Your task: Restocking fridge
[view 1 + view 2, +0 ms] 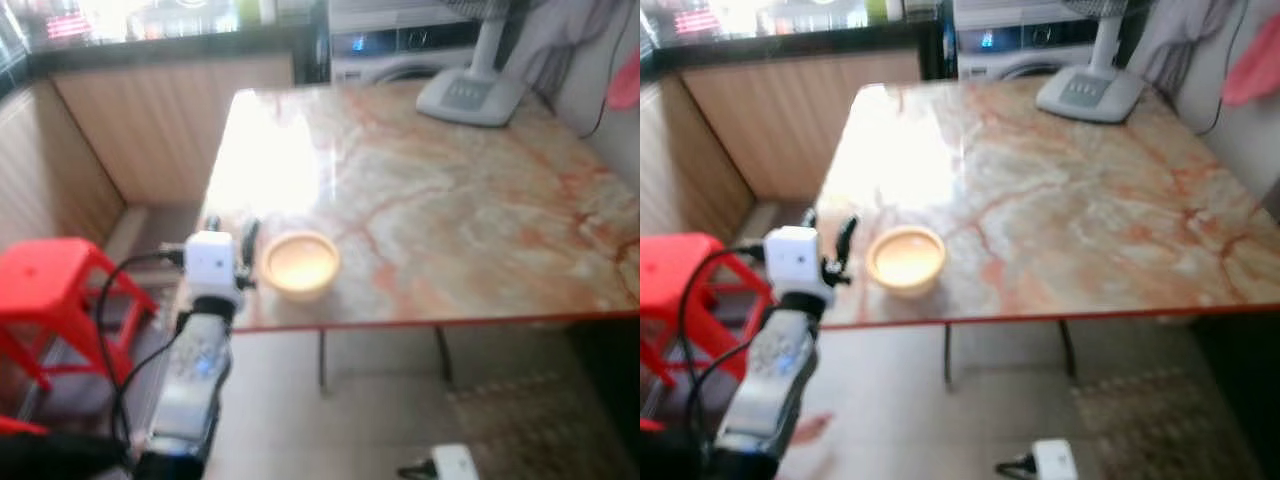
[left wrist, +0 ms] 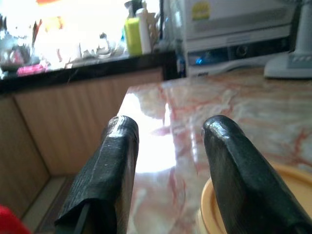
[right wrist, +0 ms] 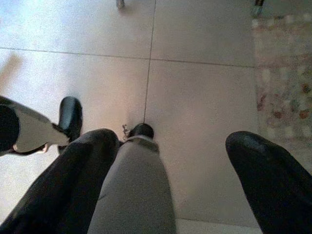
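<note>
A shallow yellow bowl (image 1: 300, 263) sits near the front left corner of the marble table (image 1: 450, 210). My left gripper (image 1: 231, 232) is raised at the table's left edge, just left of the bowl. It is open, with nothing between its fingers (image 2: 114, 165). In the left wrist view the bowl's rim (image 2: 287, 187) shows past one finger. My right arm hangs low, and its gripper (image 3: 170, 144) is open over the tiled floor (image 3: 204, 87), pointing down past my own leg (image 3: 134, 190).
A white fan base (image 1: 468, 95) stands at the table's far side, with a washing machine (image 1: 400, 45) behind it. A red stool (image 1: 50, 275) is to the left of my arm. Wooden cabinets (image 1: 160, 120) line the back left. A patterned rug (image 3: 282, 73) lies under the table.
</note>
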Controlling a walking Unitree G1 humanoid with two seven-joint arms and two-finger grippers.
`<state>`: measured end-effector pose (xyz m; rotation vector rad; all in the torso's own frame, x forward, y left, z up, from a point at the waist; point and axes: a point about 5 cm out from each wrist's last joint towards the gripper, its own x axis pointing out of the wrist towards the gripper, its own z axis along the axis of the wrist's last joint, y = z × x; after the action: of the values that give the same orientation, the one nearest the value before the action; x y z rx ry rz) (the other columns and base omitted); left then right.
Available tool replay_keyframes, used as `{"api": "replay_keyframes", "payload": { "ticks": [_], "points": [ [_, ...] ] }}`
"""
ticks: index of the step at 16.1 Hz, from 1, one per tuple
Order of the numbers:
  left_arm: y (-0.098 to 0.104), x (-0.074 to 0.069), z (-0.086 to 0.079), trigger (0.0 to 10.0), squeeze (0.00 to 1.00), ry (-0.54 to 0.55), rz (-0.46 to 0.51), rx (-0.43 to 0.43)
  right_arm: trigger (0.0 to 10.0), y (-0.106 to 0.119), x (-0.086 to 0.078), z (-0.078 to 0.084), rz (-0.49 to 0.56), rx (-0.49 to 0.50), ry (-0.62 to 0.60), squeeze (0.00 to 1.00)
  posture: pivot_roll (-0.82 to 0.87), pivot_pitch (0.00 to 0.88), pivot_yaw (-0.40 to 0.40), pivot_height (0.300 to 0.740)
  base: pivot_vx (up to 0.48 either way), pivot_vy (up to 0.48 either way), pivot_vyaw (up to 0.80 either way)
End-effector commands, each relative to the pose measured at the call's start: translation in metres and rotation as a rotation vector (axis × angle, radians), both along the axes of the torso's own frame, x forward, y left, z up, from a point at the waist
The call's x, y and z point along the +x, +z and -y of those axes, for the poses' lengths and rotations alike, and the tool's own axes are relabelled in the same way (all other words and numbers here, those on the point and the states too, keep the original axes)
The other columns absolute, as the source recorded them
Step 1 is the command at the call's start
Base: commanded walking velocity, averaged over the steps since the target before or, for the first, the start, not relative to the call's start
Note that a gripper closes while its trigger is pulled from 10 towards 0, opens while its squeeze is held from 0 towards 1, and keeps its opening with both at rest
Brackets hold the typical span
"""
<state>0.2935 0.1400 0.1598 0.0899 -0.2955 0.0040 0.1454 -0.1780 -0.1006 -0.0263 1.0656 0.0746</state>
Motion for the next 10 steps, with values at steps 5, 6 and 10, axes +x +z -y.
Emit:
{"api": "replay_keyframes", "payload": {
  "ticks": [5,6,10],
  "points": [
    [-0.0022,-0.0026,0.0017,10.0,0.0,-0.009,-0.008,0.004,10.0,-0.001,-0.0029,0.0009,-0.009,0.005,-0.013,0.0,0.05,0.065,0.043,0.74,0.0,0.0,0.0],
    [-0.0025,-0.0032,0.0017,10.0,0.0,-0.01,-0.01,-0.002,10.0,-0.001,-0.003,0.0009,-0.009,0.006,-0.014,0.0,0.05,0.065,0.044,0.74,0.0,0.0,0.0],
    [-0.0064,-0.0055,-0.0003,10.0,0.0,-0.004,-0.028,-0.032,10.0,-0.0011,-0.0031,0.001,-0.008,0.007,-0.017,0.0,0.05,0.065,0.043,0.74,0.0,0.0,0.0]
  ]
}}
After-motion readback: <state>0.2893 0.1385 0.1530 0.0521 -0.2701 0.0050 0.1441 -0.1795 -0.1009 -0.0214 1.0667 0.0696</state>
